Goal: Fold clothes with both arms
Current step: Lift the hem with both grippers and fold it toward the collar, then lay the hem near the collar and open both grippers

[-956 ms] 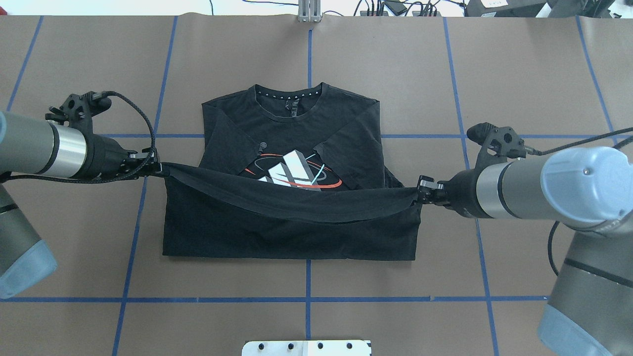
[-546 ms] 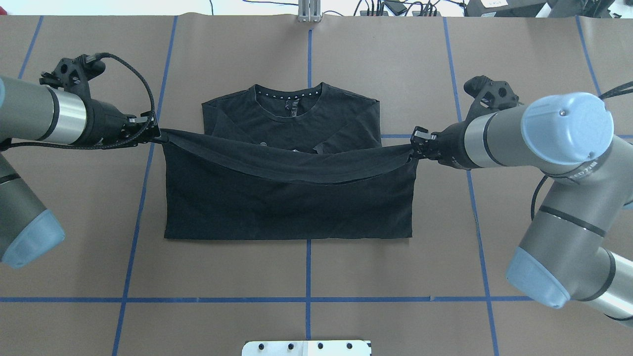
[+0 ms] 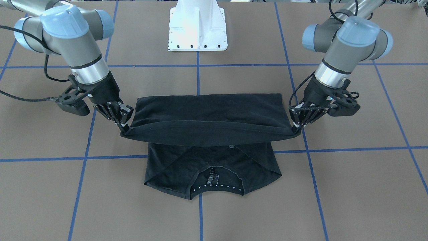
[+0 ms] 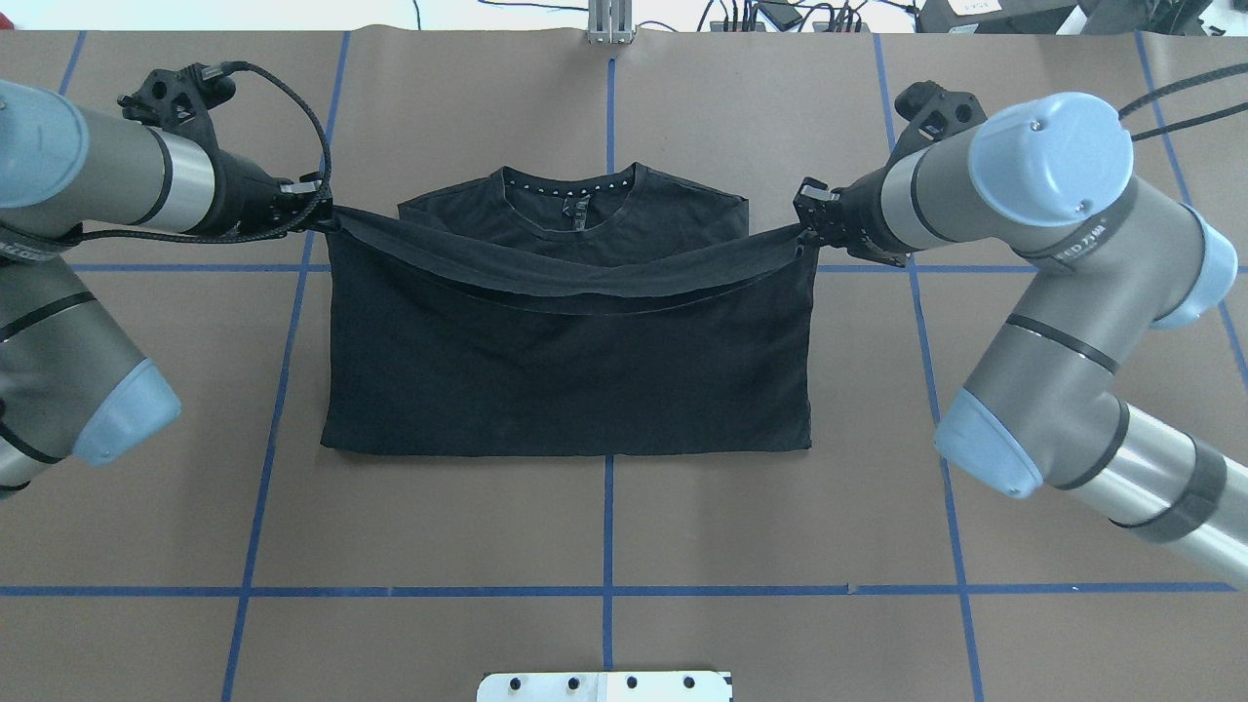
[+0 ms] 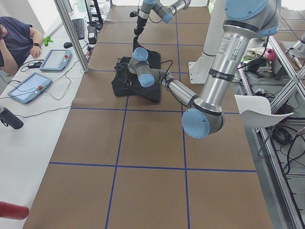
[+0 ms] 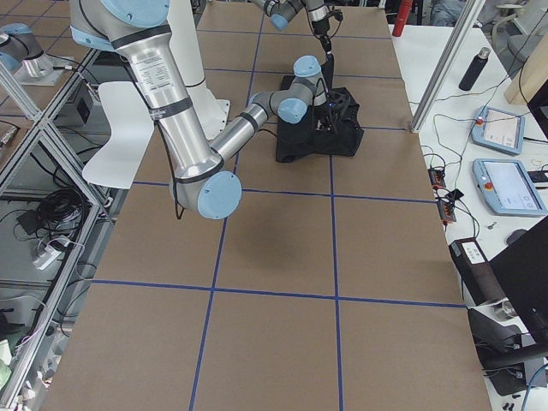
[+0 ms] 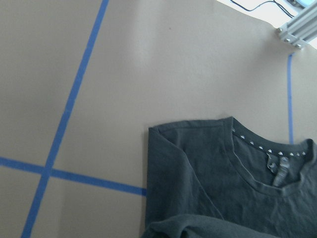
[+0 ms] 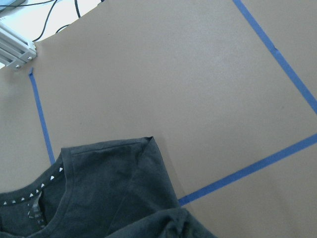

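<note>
Black T-shirt (image 4: 565, 380) on the counter (image 4: 741, 517), lower half doubled over, hem (image 4: 575, 292) raised and stretched crosswise, sagging slightly mid-span. Collar (image 4: 570, 183) just beyond that hem, farther from the robot, midway between both arms. Left claw (image 4: 327, 216) pinching one hem corner tight, right claw (image 4: 804, 224) clamped on the other.
</note>
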Controlling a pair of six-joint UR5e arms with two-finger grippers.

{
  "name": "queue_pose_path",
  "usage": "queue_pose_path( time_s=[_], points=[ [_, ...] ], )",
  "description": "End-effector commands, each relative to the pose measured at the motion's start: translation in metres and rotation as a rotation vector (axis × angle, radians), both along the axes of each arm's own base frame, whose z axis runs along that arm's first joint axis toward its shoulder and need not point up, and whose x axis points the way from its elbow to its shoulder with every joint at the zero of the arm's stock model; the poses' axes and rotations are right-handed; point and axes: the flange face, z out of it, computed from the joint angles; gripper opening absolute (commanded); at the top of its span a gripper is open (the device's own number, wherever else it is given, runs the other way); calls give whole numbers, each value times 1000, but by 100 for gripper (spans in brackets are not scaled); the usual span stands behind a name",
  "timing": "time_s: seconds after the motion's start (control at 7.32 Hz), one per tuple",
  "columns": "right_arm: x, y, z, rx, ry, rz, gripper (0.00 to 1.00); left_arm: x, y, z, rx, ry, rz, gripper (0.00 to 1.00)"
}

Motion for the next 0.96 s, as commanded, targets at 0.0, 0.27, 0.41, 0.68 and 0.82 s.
queue_pose_path(
  time_s=[0.0, 0.27, 0.41, 0.68, 0.82],
  points=[
    [-14, -36, 3, -30, 27, 19, 0, 26, -42, 14, -4, -72, -22, 0],
    [-41, -69, 11, -48, 75, 10, 0, 55, -77, 25, 0, -140, -3, 0],
    [-52, -80, 27, -63, 112, -2, 0, 71, -90, 35, -9, -171, 15, 0],
    [-54, -85, 40, -46, 148, -32, 0, 77, -96, 46, 62, -236, 95, 0],
    [-53, -85, 44, -45, 155, -37, 0, 76, -97, 48, 84, -251, 113, 0]
  ],
)
